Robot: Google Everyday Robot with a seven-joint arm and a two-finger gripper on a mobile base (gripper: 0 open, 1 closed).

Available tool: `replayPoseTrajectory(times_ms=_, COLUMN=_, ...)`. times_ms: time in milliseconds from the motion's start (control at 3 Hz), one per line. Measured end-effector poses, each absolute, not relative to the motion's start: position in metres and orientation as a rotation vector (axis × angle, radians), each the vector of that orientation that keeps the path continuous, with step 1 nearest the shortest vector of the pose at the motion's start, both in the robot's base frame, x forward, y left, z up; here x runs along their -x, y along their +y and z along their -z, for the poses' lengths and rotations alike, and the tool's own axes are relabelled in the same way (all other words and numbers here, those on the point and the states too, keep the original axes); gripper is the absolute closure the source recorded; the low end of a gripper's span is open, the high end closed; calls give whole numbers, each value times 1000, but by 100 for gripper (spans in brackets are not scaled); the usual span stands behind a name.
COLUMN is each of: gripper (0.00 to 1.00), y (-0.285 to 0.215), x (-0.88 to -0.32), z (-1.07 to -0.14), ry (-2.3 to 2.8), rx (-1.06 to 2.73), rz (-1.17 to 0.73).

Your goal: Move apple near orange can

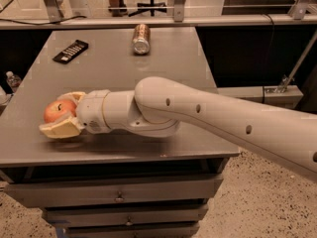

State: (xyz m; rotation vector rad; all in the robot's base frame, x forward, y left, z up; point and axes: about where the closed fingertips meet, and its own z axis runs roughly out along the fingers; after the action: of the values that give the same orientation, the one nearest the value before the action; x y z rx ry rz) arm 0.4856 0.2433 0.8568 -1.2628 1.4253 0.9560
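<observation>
The red-orange apple (pixel 55 111) sits near the front left corner of the grey table (pixel 163 58). My gripper (pixel 54 115) reaches in from the right, with one pale finger (pixel 72 96) behind the apple and the other (pixel 60 129) in front, closed against it. The orange can (pixel 141 38) lies on its side at the far middle of the table, silver end towards the camera, well away from the apple.
A black snack bar (pixel 71 51) lies at the far left of the table. My arm (pixel 223 118) crosses the table's front right part. A small bottle (pixel 13 80) stands off the left edge. Drawers (pixel 119 197) are below the front edge.
</observation>
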Motion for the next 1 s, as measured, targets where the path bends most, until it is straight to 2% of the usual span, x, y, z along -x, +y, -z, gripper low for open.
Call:
replayPoseTrajectory(times_ms=333, gripper=100, y=216, x=-493, z=-859, ry=1451, rx=1241, rz=-912)
replayPoseTrajectory(times_ms=1000, gripper=100, y=98, x=-523, z=-885, ry=1525, rx=1065, rz=-753)
